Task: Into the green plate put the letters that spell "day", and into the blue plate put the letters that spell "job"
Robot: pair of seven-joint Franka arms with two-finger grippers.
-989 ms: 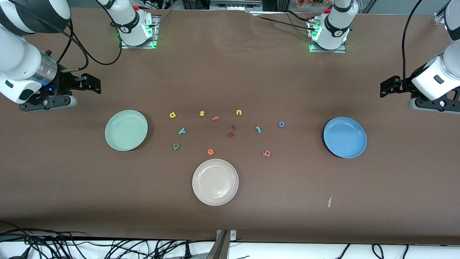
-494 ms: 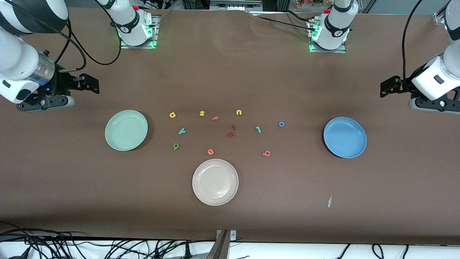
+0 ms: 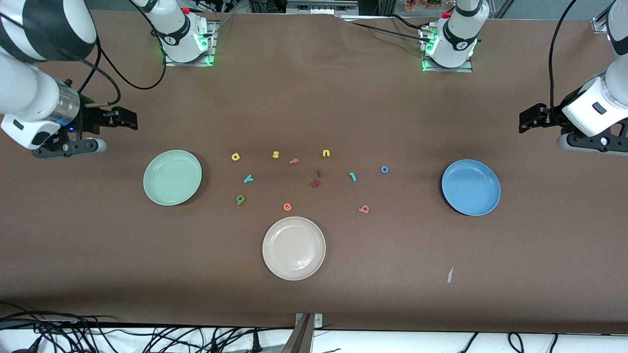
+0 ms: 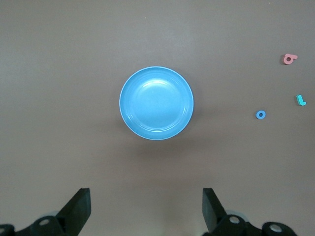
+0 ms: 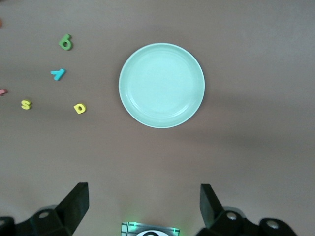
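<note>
Right gripper (image 3: 128,119) shifted; teal "j" (image 3: 352,176) unmoved.

Brown table (image 3: 314,304), black cables (image 3: 98,336) along its near edge, white floor.

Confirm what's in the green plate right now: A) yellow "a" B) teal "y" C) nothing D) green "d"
C: the green plate is bare, while the "a", "y" and "d" lie on the table beside it.
</note>
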